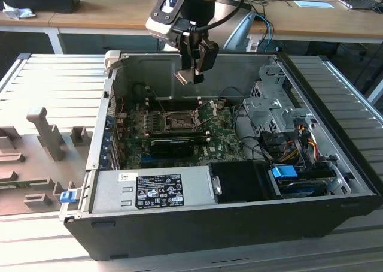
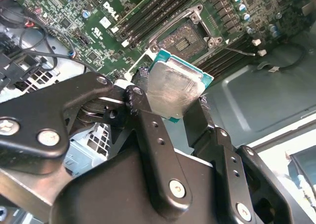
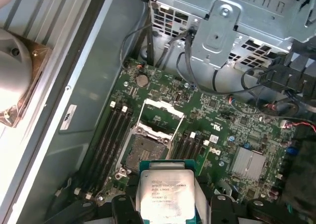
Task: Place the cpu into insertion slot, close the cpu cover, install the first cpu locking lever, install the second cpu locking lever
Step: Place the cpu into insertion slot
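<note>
Open computer case point(image 1: 239, 224) lying on a ribbed grey surface point(image 1: 36, 80). The hand point(image 1: 190, 75) hangs above the far part of the case, over the green motherboard point(image 1: 209, 141). Its two black fingers point(image 2: 148, 120) are clamped on opposite edges of the cpu point(image 2: 175, 91), which is tilted in the air, well apart from the board. Below it the insertion slot point(image 3: 143, 150) lies uncovered, with the cpu cover point(image 3: 162, 110) swung open just beside it.
</note>
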`<move>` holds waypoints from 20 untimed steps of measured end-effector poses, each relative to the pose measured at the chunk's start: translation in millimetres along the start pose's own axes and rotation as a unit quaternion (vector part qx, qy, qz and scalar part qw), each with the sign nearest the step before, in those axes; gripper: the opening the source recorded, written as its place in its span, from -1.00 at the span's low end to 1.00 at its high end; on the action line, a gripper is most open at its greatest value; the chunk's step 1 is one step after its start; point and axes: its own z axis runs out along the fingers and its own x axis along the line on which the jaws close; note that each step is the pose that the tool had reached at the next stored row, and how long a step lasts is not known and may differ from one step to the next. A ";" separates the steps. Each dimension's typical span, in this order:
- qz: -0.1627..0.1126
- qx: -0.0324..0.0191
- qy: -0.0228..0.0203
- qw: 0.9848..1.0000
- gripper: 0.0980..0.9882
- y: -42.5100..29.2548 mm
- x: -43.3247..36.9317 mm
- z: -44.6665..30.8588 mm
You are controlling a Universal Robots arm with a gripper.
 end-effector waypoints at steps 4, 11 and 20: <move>0.030 0.000 -0.003 1.000 -0.03 -0.1 0.0 1.2; 0.086 -0.001 -0.007 0.996 -0.03 -1.4 0.3 7.2; 0.099 -0.002 -0.008 0.995 -0.03 -3.4 0.6 21.2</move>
